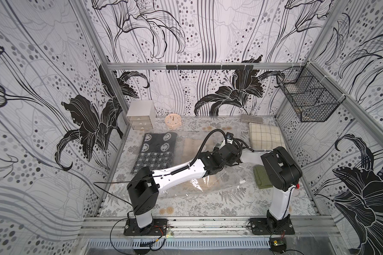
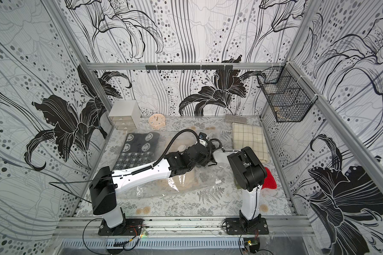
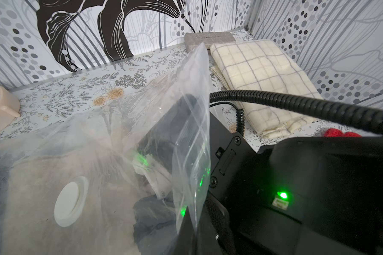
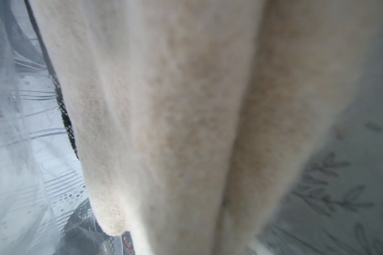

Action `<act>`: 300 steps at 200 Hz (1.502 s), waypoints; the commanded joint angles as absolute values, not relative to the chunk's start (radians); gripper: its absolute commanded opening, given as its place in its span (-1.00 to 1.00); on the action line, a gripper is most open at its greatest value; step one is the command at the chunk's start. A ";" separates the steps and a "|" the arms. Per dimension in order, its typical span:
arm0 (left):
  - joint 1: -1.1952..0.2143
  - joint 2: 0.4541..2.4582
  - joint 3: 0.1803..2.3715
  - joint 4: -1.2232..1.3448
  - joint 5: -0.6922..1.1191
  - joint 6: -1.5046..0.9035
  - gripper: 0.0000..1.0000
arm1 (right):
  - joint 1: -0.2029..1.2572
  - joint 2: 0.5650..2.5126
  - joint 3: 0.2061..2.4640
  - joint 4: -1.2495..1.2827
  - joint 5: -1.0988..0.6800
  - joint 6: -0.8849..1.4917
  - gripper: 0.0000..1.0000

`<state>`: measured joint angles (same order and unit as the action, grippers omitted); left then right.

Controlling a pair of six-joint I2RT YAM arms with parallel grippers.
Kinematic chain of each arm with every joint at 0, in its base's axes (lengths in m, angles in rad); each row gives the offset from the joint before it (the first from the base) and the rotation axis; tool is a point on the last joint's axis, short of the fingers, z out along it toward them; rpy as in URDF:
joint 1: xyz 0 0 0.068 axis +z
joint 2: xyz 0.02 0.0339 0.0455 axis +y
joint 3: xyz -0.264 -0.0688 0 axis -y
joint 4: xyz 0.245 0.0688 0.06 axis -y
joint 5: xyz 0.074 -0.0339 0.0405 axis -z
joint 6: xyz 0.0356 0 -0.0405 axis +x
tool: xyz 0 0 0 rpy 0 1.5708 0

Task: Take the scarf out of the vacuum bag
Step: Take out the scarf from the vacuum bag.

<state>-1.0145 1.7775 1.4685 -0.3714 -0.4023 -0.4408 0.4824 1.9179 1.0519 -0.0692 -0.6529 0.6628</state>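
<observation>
The vacuum bag (image 1: 221, 187) lies crinkled across the middle of the table, its white zip slider (image 1: 242, 182) toward the front right and its round valve disc (image 3: 70, 202) on top. Inside it shows the beige fuzzy scarf (image 1: 191, 146), which fills the right wrist view (image 4: 186, 110). My left gripper (image 3: 194, 234) is shut on a raised flap of the bag's clear film (image 3: 192, 132). My right arm (image 1: 250, 155) reaches into the bag beneath the left wrist. Its jaws are hidden, shut, with the scarf running right up to them.
A black-and-white knit (image 1: 157, 150) lies at the left under the film. A cream checked cloth (image 1: 264, 136), a green knit (image 1: 261, 176) and a red knit (image 2: 269, 178) lie on the right. Clock (image 1: 173, 120), drawer box (image 1: 140, 114) and grey box (image 1: 251, 119) line the back. A wire basket (image 1: 307, 99) hangs on the right wall.
</observation>
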 commanded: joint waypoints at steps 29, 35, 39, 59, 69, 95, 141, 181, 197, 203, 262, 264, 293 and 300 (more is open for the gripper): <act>-0.996 1.810 1.506 -0.357 -0.371 -0.433 -1.00 | 0.448 1.821 0.988 -0.129 -0.604 0.614 -1.00; -0.993 1.811 1.505 -0.356 -0.367 -0.433 -1.00 | 0.441 1.817 0.984 -0.129 -0.608 0.615 -1.00; -0.993 1.813 1.505 -0.355 -0.365 -0.433 -1.00 | 0.438 1.816 0.982 -0.129 -0.611 0.613 -1.00; -0.985 1.816 1.500 -0.353 -0.355 -0.440 -1.00 | 0.428 1.806 0.979 -0.121 -0.629 0.613 -1.00; -0.982 1.817 1.496 -0.349 -0.350 -0.443 -1.00 | 0.428 1.808 0.988 -0.147 -0.608 0.607 -1.00; -0.974 1.816 1.485 -0.344 -0.346 -0.451 -1.00 | 0.422 1.808 1.004 -0.211 -0.547 0.580 -1.00; -0.939 1.818 1.447 -0.319 -0.338 -0.474 -1.00 | 0.427 1.873 1.034 -0.193 -0.607 0.568 -1.00; -0.889 1.794 1.364 -0.291 -0.343 -0.519 -1.00 | 0.477 1.985 1.116 -0.201 -0.626 0.560 -1.00; -0.881 1.776 1.333 -0.284 -0.375 -0.525 -1.00 | 0.496 2.026 1.150 -0.207 -0.618 0.562 -1.00; -0.881 1.770 1.325 -0.282 -0.393 -0.523 -1.00 | 0.502 2.039 1.160 -0.206 -0.618 0.565 -1.00; -0.878 1.736 1.298 -0.302 -0.448 -0.549 -1.00 | 0.527 2.092 1.219 -0.218 -0.627 0.567 -1.00; -0.878 1.736 1.298 -0.302 -0.449 -0.550 -1.00 | 0.528 2.090 1.219 -0.222 -0.627 0.565 -1.00; -0.878 1.752 1.310 -0.302 -0.445 -0.544 -1.00 | 0.526 2.039 1.211 -0.253 -0.625 0.546 -1.00; -0.878 1.755 1.313 -0.302 -0.445 -0.545 -1.00 | 0.524 2.024 1.201 -0.252 -0.622 0.545 -1.00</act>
